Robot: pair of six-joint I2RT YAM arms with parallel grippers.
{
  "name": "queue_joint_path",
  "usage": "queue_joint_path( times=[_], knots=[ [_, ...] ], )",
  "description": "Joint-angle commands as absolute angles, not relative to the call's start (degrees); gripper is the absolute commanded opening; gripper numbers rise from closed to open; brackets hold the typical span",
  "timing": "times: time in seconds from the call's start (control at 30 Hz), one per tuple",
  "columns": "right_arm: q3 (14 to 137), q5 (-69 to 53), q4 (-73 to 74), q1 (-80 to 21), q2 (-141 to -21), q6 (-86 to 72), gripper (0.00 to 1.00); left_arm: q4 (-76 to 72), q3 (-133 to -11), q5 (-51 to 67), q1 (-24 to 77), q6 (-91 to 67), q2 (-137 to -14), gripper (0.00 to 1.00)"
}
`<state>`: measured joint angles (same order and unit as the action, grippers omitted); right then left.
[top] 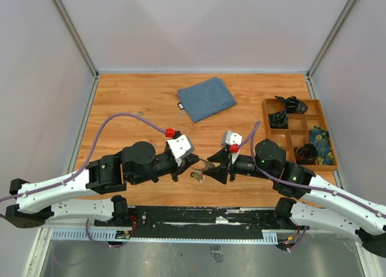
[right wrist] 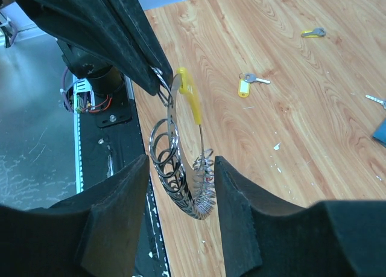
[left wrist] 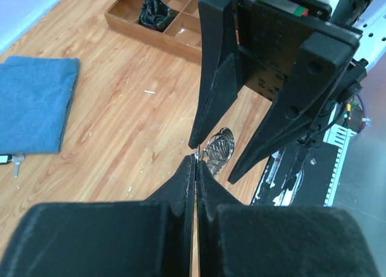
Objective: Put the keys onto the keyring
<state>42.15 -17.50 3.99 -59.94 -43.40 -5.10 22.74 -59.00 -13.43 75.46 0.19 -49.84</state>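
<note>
Keyring (right wrist: 199, 201): pinched at its top by the closed left fingers (left wrist: 181, 186), hung between the widely spread right fingers (right wrist: 120, 192), near edge of surface (right wrist: 289, 138). Yellow key (right wrist: 188, 96) carried on it.

You get no legible text, number or brand in any view. The tag of the yellow-tagged key (right wrist: 243, 87) on the table looks blank, and the white-tagged key (top: 180, 106) just left of the blue cloth (top: 206, 98) is too small to read.
</note>
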Motion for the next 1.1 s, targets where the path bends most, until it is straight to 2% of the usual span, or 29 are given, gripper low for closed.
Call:
queue_joint_path(
  times=[0.0, 0.23, 0.47, 0.6, 1.07],
  knots=[
    [40.8, -14.9, 0.3, -59.5, -43.1, -5.1, 0.45, 18.6, -60.4, -14.8, 75.8, -0.3, -48.6, 0.0],
    [40.0, -13.2, -1.9, -59.5, -42.6, -5.4, 0.18, 18.4, -60.1, -15.3, 75.8, -0.6, -48.7, 0.0],
    [40.4, -10.9, -2.8, -59.5, -40.3, -5.5, 0.03, 19.0, -60.1, -16.7, 75.8, -1.4, -48.9, 0.01],
    [41.1, -10.3, -1.9, -59.5, -39.6, -5.1, 0.0, 19.4, -60.1, -18.1, 75.8, -2.0, -49.4, 0.01],
    [44.2, -5.9, 3.1, -62.3, -39.8, -0.4, 0.01, 24.7, -63.9, -21.4, 75.8, -3.0, -56.1, 0.01]
  ],
)
